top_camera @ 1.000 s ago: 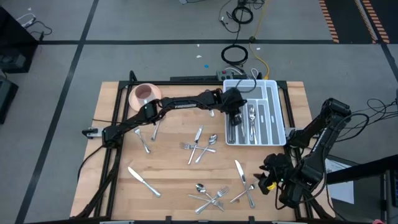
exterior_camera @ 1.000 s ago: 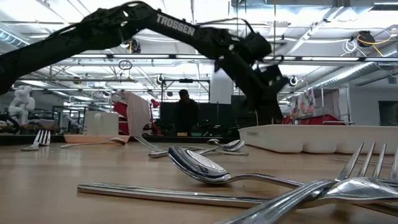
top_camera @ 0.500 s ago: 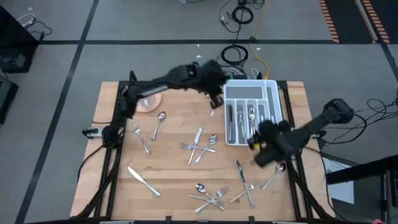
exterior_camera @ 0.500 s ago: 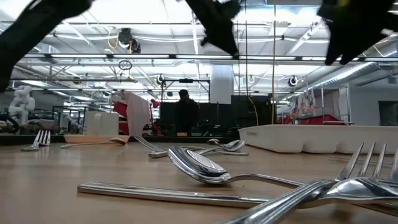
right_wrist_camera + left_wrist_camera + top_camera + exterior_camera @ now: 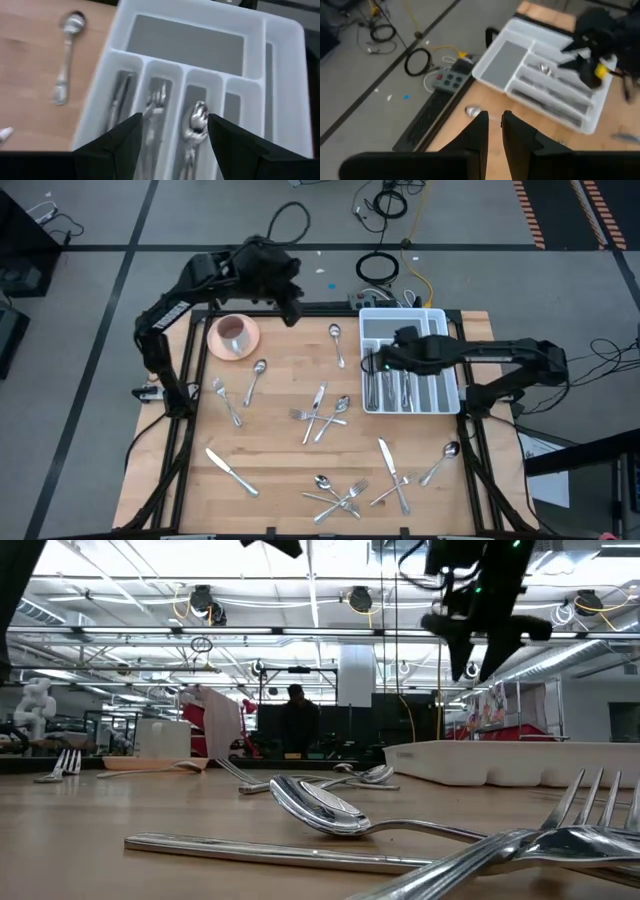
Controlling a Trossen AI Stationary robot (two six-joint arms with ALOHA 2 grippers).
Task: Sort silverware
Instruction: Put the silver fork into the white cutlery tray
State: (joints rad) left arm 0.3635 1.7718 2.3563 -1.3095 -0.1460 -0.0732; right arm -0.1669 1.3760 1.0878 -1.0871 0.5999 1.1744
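High camera looked straight down on the whole surface (image 5: 280,430), low camera sat level at its edge, both wrist cameras shared the white tray (image 5: 540,80).

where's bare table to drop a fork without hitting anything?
Bare wood at the front-left corner, left of the knife. Another bare strip between the far spoon and the cup. Crowded: the mid-table cluster and the front pile. The tray fills the far right.

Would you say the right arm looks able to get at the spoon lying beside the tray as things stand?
Probably yes: the right gripper hovers open over the tray, and the spoon lies alone on bare wood just beside it, with nothing over it.
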